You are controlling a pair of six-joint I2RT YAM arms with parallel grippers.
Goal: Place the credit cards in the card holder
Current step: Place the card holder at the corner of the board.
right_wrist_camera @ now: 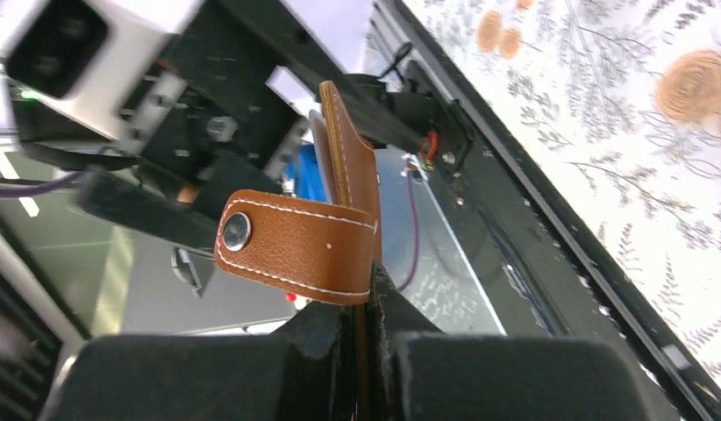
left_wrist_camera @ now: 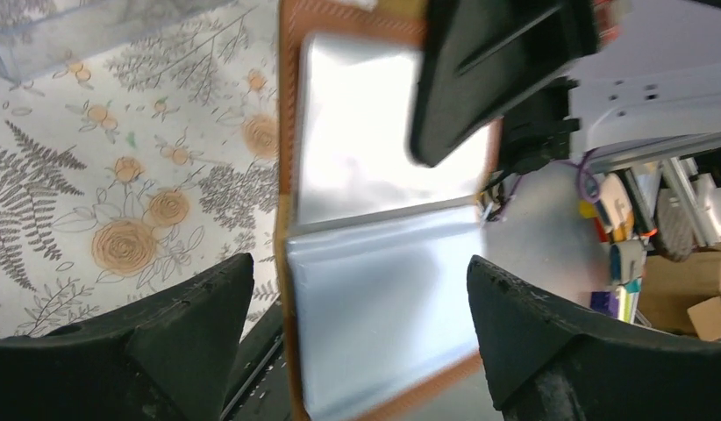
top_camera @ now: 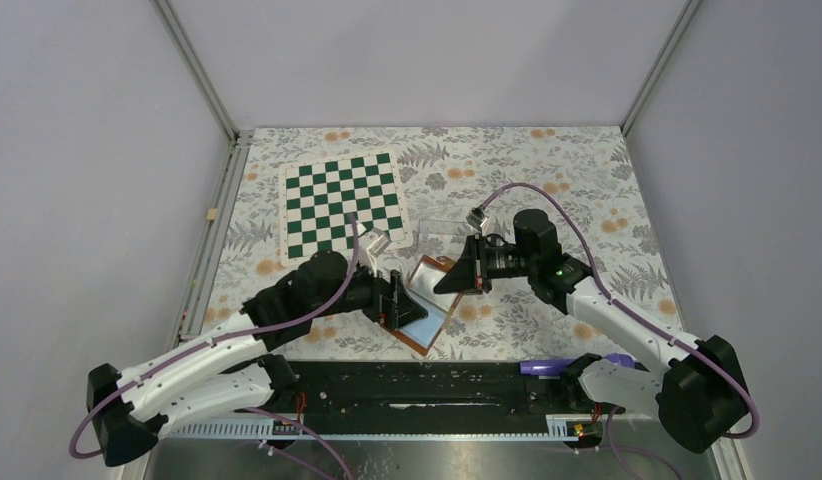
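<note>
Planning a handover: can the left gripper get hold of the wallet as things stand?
Probably yes. The left gripper is open and the unfolded wallet sits between its fingers, unobstructed; the right gripper is shut only on the wallet's far end.

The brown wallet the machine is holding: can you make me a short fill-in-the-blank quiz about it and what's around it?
1. The card holder is held ___, baring its pale sleeves.
2. The pincer shut on its leather edge belongs to the ___ arm.
3. The left pincer is ___, with one finger on each side of the holder.
4. The checkered board on the table is white and ___.
Missing words: open; right; open; green.
</note>
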